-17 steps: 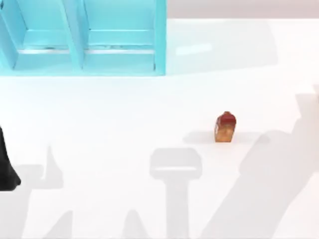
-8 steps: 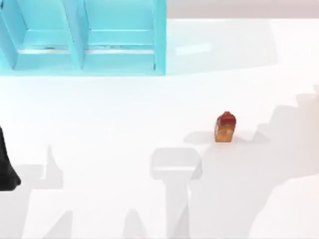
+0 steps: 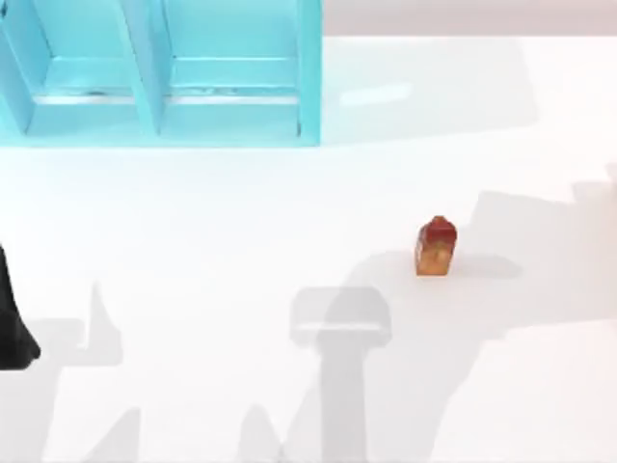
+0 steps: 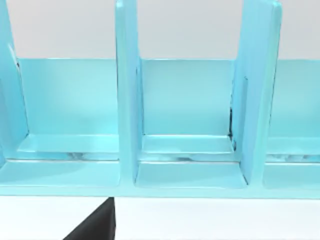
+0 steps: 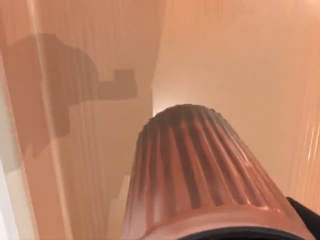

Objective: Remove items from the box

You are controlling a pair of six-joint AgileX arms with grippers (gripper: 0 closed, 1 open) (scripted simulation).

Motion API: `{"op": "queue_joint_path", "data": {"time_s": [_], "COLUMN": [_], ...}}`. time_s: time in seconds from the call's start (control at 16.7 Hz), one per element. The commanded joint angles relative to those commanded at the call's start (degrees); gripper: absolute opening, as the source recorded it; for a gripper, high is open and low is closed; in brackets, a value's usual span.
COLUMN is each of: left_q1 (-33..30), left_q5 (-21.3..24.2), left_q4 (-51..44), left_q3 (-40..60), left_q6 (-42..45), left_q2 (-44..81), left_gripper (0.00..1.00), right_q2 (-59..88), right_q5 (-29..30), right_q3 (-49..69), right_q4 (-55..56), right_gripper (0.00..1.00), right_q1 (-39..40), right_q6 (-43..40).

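An orange-brown carton-shaped block with a red rounded top stands upright on the white table, right of centre. In the right wrist view a ribbed reddish-brown cup sits very close to the camera, its dark rim nearest. My right gripper is shut on it, and a black fingertip shows at its rim. Tan walls of the box lie behind the cup, with a shadow on them. My left arm is parked at the table's left edge.
A light blue shelf unit with upright dividers stands at the back left, and its compartments face the left wrist camera. Arm shadows cross the white table at the front and right.
The shadows on the right side of the table have shifted and changed shape. The carton-shaped block and the left arm have not moved.
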Motion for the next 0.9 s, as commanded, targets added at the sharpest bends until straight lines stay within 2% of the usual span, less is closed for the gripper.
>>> {"op": "queue_joint_path", "data": {"time_s": [0.24,0.72,0.9], "left_q1": [0.0,0.0,0.0], "left_q5": [0.0,0.0,0.0], "left_q4": [0.0,0.0,0.0], "left_q3": [0.0,0.0,0.0], "left_q6": [0.0,0.0,0.0], "left_q2": [0.0,0.0,0.0], "left_gripper": [1.00,1.00,1.00], "right_q2": [-3.9,-14.5,-17.7], "right_q5": [0.2,1.4,1.6], "right_q3": [-9.5,-34.4,-40.9], "right_q4": [4.8,17.3,20.7], "right_gripper": [0.00,0.00,0.00], "right_q1": [13.1,48.5,56.1], "right_q6": [14.4,47.8,55.3]}}
